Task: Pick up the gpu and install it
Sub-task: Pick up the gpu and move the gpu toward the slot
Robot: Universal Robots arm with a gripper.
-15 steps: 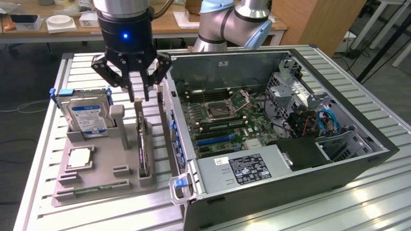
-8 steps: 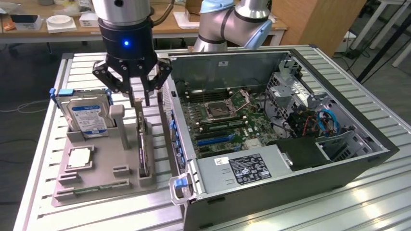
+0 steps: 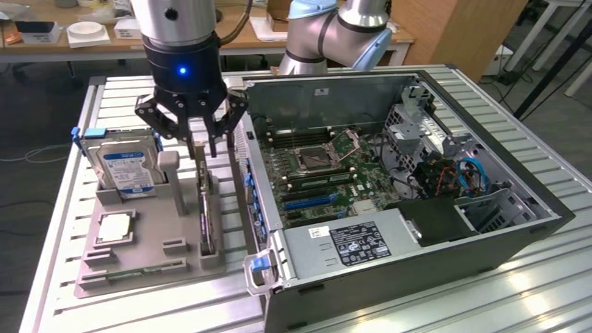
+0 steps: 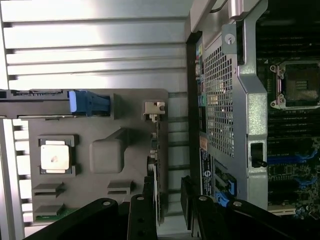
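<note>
We are working over a slatted metal table [image 3: 518,291]. The open computer case [image 3: 434,274] is lying across the centre and right of the exterior frame. On the exterior view's left, a grey fixture tray [image 3: 152,229] is sitting just beside the case.

The silver hard drive [image 3: 127,170] is standing upright at the tray's upper left. The gpu [image 3: 205,215] is standing on edge in a slot along the tray's right side, the side nearest the case, in the lower-left-centre of the frame. It is not yet lifted.

Our gripper [image 3: 202,142] is hanging in the upper left of the exterior frame, directly over the card's far end, with the jaws partly open and holding nothing. In the wrist view the thin card is running between the two fingers [image 4: 142,210], closer to one than the other. We cannot tell whether either is touching it.

Smaller parts are lying lower left on the tray: a square processor [image 3: 113,227] and, below it, a narrow green memory stick [image 3: 125,272].

To do this grasp well, we judge that we should be centring the card between the fingers, keeping the pads flat against its two faces, and closing on bare board edge rather than on components, so the card is not twisting in its slot.
</note>
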